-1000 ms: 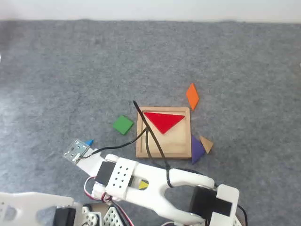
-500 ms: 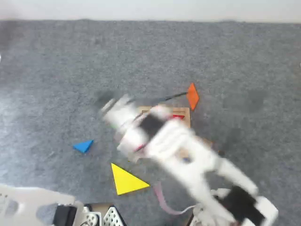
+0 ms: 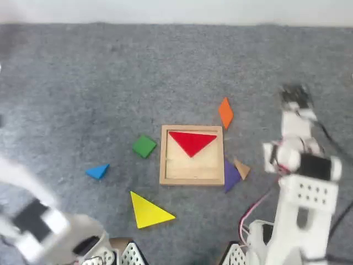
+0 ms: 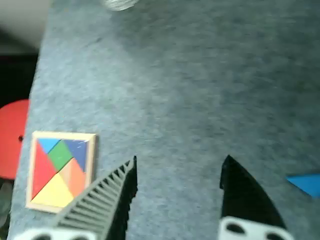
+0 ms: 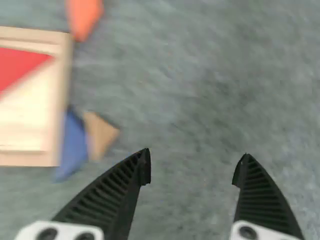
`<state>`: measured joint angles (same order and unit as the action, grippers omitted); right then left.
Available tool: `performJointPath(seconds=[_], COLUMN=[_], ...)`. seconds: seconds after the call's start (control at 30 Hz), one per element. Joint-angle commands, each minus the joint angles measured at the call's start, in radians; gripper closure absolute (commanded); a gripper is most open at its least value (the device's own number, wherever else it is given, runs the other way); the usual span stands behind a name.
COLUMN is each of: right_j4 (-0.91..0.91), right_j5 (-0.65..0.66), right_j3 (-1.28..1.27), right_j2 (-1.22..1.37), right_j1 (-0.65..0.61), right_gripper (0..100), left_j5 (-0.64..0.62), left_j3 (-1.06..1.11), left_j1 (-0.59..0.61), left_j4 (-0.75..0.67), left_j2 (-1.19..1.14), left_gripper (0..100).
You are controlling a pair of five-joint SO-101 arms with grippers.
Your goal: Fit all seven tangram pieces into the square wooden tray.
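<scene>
Hanging empty, the open right gripper (image 5: 192,170) and part-open left gripper (image 4: 177,175) sit clear of the tray (image 3: 191,179), probably free for the next pick. It holds the red triangle (image 3: 191,142), long side against the far wall, which leaves room for the rest. The yellow triangle (image 3: 148,212), green square (image 3: 144,146) and blue triangle (image 3: 98,171) lie loose nearby.

My left arm (image 3: 41,221) is a smear at the high view's lower-left corner, cut off by the edge. Left wrist view: blue triangle (image 4: 306,184) clipped by the edge; red round thing (image 4: 11,137) half out of frame, can't identify; pale blob (image 4: 119,4) at the rim, too blurred to name. Right wrist view: wooden tray (image 5: 62,100), red triangle (image 5: 20,65) and orange parallelogram (image 5: 84,15) all cropped; purple triangle (image 5: 72,142) blurry.
</scene>
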<state>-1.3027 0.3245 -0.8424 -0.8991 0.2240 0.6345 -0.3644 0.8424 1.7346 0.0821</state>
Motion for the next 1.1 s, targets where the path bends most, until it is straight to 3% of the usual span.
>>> performJointPath(seconds=[0.0, 0.13, 0.3, 0.5, 0.73, 1.07], right_j4=[0.243, 0.325, 0.328, 0.11, 0.035, 0.035], right_j5=[0.133, 0.261, 0.285, 0.285, 0.284, 0.282], right_j3=[-0.373, -0.644, -0.832, -0.841, -0.842, -0.842], right_j2=[-0.217, -0.447, -0.722, -0.929, -0.892, -0.886], right_j1=[0.134, 0.203, 0.289, 0.354, 0.321, 0.32], right_gripper=[71.9, 71.8, 71.8, 71.8, 71.8, 71.8], left_j5=[0.034, 0.04, 0.153, 0.325, 0.43, 0.419], left_j3=[0.297, 0.524, 0.862, 1.227, 1.274, 1.326], left_j1=[-0.186, -0.304, -0.453, -0.62, -0.795, -1.065], left_j4=[0.021, 0.023, 0.023, 0.023, 0.008, -0.06], left_j2=[0.374, 0.632, 0.842, 1.034, 1.151, 1.148], left_gripper=[74, 74, 74, 74, 69, 68])
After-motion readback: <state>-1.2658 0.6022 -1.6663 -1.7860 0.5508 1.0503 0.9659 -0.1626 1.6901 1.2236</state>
